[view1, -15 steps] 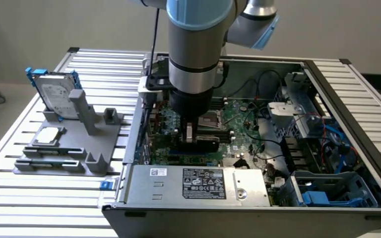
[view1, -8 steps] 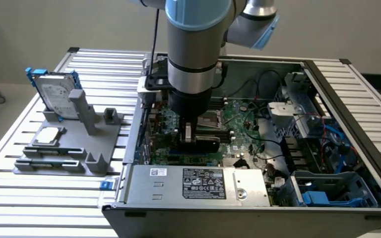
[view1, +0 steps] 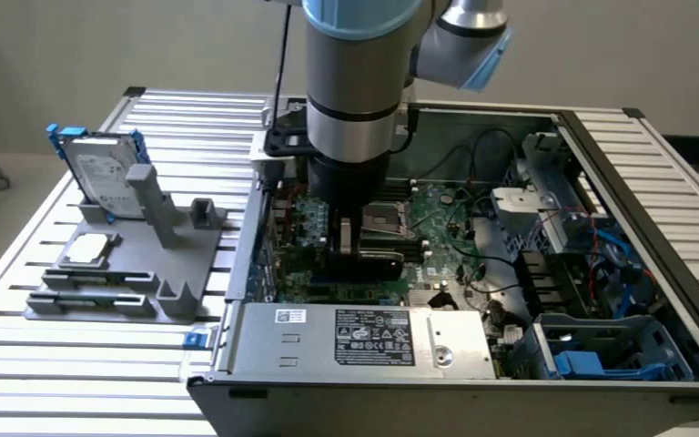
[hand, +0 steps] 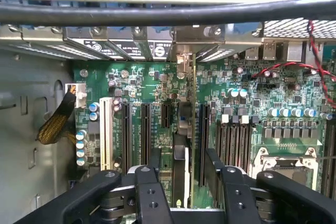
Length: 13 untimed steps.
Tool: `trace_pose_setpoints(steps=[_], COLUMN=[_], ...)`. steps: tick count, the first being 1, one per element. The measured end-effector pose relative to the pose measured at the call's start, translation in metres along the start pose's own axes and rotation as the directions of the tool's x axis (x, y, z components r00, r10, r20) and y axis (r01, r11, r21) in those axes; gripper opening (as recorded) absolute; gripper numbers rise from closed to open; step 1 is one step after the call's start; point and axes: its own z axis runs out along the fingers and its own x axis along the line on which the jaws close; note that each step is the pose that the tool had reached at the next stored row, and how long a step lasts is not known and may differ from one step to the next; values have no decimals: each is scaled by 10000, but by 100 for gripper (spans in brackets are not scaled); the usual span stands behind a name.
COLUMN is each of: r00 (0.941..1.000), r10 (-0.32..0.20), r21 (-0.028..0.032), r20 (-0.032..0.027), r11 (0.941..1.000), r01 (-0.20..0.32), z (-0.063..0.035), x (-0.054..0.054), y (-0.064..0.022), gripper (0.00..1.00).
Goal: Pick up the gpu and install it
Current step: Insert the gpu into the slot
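The gripper is open around the gpu (hand: 180, 166), which stands in its motherboard (hand: 247, 93) slot — slight misalignment, I judge, could have jammed the card beside its slot.

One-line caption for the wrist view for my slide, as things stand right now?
Gripper stands open around the gpu in the motherboard's expansion slot inside the open computer case.
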Motion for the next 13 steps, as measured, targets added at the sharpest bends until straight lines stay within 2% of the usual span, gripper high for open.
trace_pose_setpoints(steps=[10, 13], r00=[10000, 10000], r10=[0, 0], r21=[0, 0], r20=[-1, 1], r11=[10000, 10000], r01=[0, 0], z=[-284, -324], x=[-30, -34], y=[6, 7], gripper=[46, 44])
